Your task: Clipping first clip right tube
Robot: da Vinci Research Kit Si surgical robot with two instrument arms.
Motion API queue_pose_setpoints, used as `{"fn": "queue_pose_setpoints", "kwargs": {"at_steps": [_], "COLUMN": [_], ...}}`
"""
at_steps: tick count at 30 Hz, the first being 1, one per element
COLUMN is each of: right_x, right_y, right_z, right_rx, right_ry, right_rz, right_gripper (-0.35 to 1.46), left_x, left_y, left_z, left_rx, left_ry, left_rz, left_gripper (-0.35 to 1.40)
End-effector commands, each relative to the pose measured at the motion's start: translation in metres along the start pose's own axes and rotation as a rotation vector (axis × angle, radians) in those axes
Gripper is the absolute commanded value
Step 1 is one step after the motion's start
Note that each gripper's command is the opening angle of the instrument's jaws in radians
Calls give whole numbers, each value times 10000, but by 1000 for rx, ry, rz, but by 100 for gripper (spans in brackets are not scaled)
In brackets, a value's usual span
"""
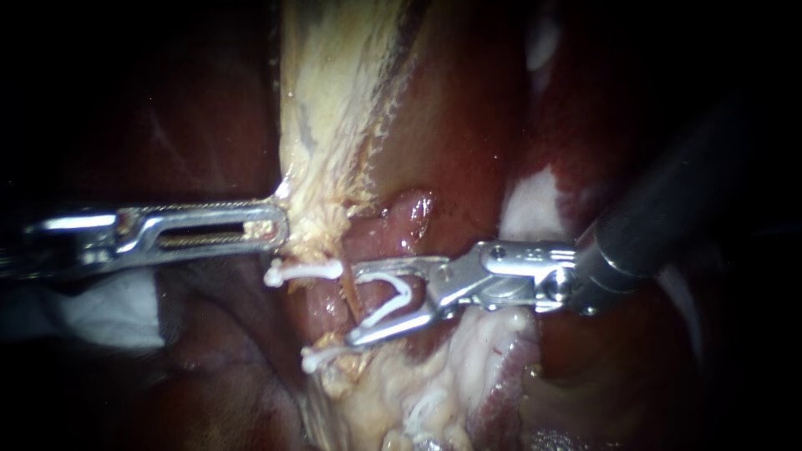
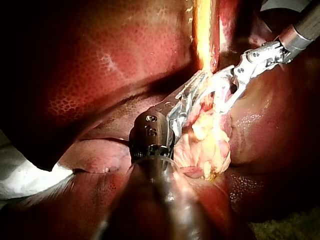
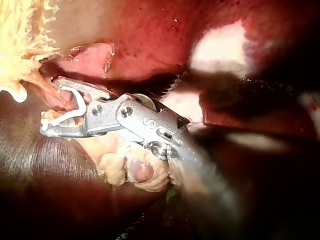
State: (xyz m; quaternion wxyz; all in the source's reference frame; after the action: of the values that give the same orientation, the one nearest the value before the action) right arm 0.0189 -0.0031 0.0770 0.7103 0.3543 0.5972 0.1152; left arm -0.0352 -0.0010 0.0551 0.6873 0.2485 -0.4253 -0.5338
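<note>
Right instrument [image 1: 353,303], white clip [image 1: 407,290] in its jaws' grip, astride thin orange tube [image 1: 350,294].

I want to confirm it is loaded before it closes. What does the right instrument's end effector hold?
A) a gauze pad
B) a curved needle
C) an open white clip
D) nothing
C: the endoscope view shows an open white clip seated between both sides of the right instrument's end effector.

Left tool [image 2: 199,80] grips pale tissue [image 2: 206,137]; right tool [image 2: 220,94] seemingly holds white clip [image 2: 230,100].
</note>
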Motion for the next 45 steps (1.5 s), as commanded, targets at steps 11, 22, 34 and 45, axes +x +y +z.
{"fn": "queue_pose_setpoints", "kwargs": {"at_steps": [11, 22, 34, 45], "right_x": [5, 3, -14, -5], "right_y": [-26, -40, -37, -14], "right_z": [6, 6, 17, -13], "right_rx": [111, 185, 190, 134], "right_ry": [17, 12, -3, 7], "right_rz": [35, 74, 144, 203], "right_gripper": [58, 50, 41, -35], "left_x": [0, -1, -1, -1], "left_y": [0, 3, 3, 3], "left_z": [1, 1, 2, 2], "left_rx": [0, 1, 1, 1], "left_ry": [0, 1, 1, 1], "left_rz": [0, 1, 1, 1], "left_gripper": [-35, -35, -35, -35]}}
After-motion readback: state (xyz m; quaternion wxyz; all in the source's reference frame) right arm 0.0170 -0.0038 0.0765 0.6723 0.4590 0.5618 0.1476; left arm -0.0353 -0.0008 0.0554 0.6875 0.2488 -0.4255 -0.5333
